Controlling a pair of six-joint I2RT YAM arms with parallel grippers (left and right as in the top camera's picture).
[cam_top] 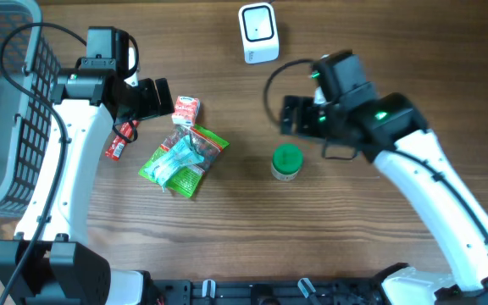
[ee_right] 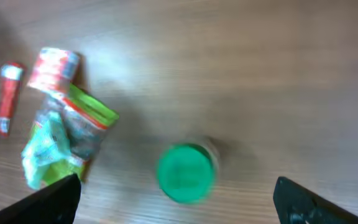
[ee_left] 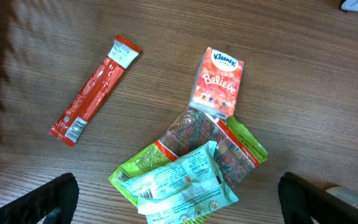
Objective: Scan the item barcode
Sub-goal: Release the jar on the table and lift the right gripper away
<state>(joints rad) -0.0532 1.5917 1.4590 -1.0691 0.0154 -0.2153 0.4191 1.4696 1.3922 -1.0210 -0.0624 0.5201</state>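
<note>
Left hand [cam_top: 161, 97] hung wide open and held nothing, over the loose goods at the left of the wooden surface [cam_top: 379, 42]. The right hand [cam_top: 288, 116] was spread just as wide and just as empty, a little beyond the green-lidded jar [cam_top: 286, 162], which stood upright on the surface, clear of that hand.

Only the overhead view gave the whole layout: the white scanner [cam_top: 258, 32] at the far edge, well apart from the jar, and a grey basket [cam_top: 7, 127] off to the left.

The left wrist view supplied detail the overhead lacked. It showed printed lettering on the tissue pack [ee_left: 216, 82] and a white label at one end of the red stick packet [ee_left: 94, 90]. The pile of green packets [ee_left: 185, 180] touched the tissue pack's lower edge, and the stick lay apart to the side.

The right wrist view was blurred, yet it showed the jar's lid from above, between its two dark fingertips [ee_right: 48, 199] and touching neither.
</note>
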